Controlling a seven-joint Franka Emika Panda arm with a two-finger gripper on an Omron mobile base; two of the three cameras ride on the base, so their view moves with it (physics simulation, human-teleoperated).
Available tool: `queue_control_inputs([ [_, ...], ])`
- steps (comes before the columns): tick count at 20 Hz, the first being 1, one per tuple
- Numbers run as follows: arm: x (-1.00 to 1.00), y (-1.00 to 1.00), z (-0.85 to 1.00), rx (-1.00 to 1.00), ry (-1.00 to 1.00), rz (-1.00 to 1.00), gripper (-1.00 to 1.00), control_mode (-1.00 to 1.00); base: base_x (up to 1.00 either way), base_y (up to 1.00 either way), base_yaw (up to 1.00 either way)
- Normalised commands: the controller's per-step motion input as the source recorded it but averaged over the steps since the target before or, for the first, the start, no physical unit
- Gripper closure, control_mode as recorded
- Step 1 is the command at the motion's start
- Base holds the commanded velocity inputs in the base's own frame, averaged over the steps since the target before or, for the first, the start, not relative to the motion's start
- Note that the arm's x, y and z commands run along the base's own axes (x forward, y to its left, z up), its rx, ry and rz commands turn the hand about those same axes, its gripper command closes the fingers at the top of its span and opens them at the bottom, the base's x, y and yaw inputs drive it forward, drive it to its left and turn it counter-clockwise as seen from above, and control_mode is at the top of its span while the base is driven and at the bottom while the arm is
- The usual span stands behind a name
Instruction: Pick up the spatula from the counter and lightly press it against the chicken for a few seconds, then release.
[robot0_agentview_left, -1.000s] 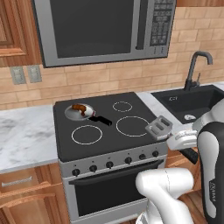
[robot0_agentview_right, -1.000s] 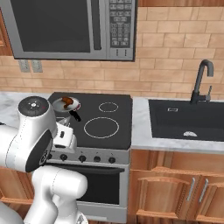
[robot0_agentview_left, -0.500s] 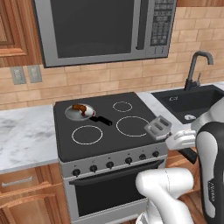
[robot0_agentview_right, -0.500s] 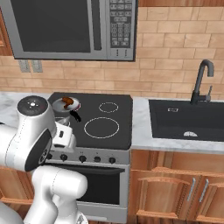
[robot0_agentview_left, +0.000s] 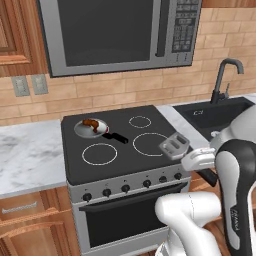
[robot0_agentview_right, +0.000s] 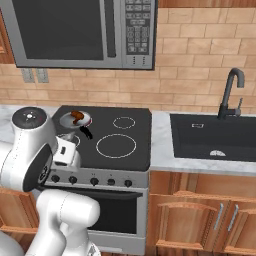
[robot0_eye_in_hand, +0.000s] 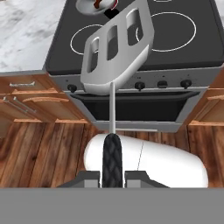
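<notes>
Pinches the spatula (robot0_eye_in_hand: 118, 52) by its dark ribbed handle, the gripper (robot0_eye_in_hand: 112, 174) pressed together on it. Holds it in the air over the front right corner of the stove (robot0_agentview_left: 120, 162), beside the large right burner. In the hand view, the grey blade with three slots tilted up in front of the stove's knobs, the thin metal stem running down to the handle between the fingertips. Well apart from the blade, the chicken (robot0_agentview_left: 90, 123), a brown piece lying in a small pan (robot0_agentview_left: 80, 131) on the back left burner. The pan's black handle pointing toward the middle of the stove. To the left of the stove, a marble countertop (robot0_agentview_left: 25, 155). To the right, a dark sink (robot0_agentview_left: 215, 117) with a black tap (robot0_agentview_left: 225, 75). Above the stove, a microwave (robot0_agentview_left: 115, 30) on the brick wall.
</notes>
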Motion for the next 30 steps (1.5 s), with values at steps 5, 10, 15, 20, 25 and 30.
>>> queue_control_inputs([
  [5,0.0,0.09,0.02,0.0,0.0,0.0,1.0,-1.0,0.0,0.0,0.0],
  [10,0.0,0.07,0.05,0.0,0.0,0.0,1.0,-1.0,0.0,0.0,0.0],
  [15,0.02,0.14,0.01,0.0,0.0,0.01,1.0,-1.0,0.0,0.0,0.0],
  [20,0.05,0.14,0.0,0.0,0.0,0.04,1.0,-1.0,0.0,0.0,0.0],
  [25,0.07,0.08,0.02,0.0,0.0,0.05,1.0,-1.0,0.0,0.0,0.0],
  [30,0.17,0.07,0.02,0.0,0.01,0.06,1.0,-1.0,0.0,0.0,0.0],
])
